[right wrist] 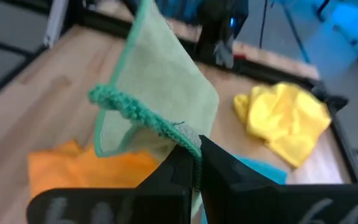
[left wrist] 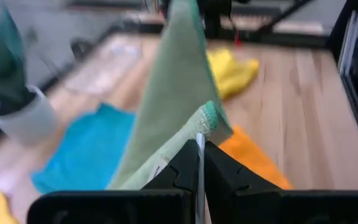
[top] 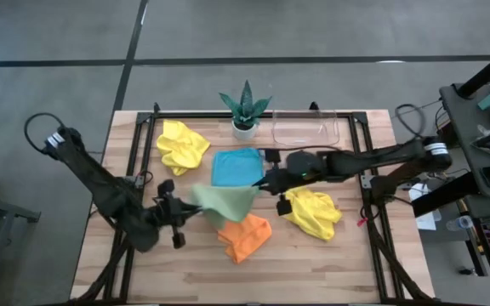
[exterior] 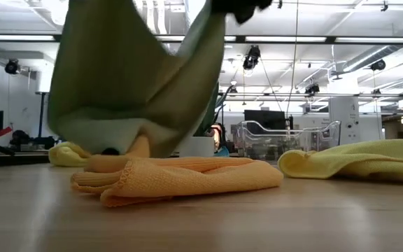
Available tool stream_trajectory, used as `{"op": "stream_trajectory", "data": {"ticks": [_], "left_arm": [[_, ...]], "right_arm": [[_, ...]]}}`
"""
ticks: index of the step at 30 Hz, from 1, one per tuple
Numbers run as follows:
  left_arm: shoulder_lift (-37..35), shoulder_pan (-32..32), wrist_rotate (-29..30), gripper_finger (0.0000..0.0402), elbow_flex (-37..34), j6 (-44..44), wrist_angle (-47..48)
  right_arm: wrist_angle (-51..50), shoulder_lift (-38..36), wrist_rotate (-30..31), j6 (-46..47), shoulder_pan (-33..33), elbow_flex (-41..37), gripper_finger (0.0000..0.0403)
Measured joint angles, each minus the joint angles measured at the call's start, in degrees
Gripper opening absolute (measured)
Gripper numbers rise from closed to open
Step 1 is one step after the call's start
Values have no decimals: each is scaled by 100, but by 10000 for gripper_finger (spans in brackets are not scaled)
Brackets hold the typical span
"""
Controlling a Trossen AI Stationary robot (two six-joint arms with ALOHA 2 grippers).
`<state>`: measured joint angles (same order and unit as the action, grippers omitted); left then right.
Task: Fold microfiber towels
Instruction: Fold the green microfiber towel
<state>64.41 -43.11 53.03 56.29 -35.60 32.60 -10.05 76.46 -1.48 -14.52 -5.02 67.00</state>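
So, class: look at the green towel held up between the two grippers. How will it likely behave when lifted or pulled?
Probably floppy: the green towel sags between the left gripper and right gripper, both shut on its edges. Likely light, since a pinch at each edge carries it. It may drag the orange towel, which it hangs just over.

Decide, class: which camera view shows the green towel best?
The high view: the green towel appears whole, stretched between the left hand and right hand above the orange towel. The low view shows it hanging, top cropped; each wrist view shows only part of it.
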Motion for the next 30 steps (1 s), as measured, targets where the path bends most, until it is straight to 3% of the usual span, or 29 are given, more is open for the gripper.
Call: {"op": "stream_trajectory", "data": {"ticks": [12,16,19,22,30], "left_arm": [[-1148,14,1244,0,164,2598,-1804],[-1480,123,1352,0,182,3398,-2536],[-1726,226,1353,0,180,4142,-3158],[-1932,335,1357,0,184,4792,-3501],[-2361,525,1352,0,204,5900,-3510]], "right_arm": [[-46,-1365,29,106,7,2,9],[-52,-1611,663,103,4,74,9],[-62,-1690,1162,-30,20,208,9],[-72,-1687,1260,-131,74,387,9],[-34,-1265,1685,-1039,542,1119,9]]}}
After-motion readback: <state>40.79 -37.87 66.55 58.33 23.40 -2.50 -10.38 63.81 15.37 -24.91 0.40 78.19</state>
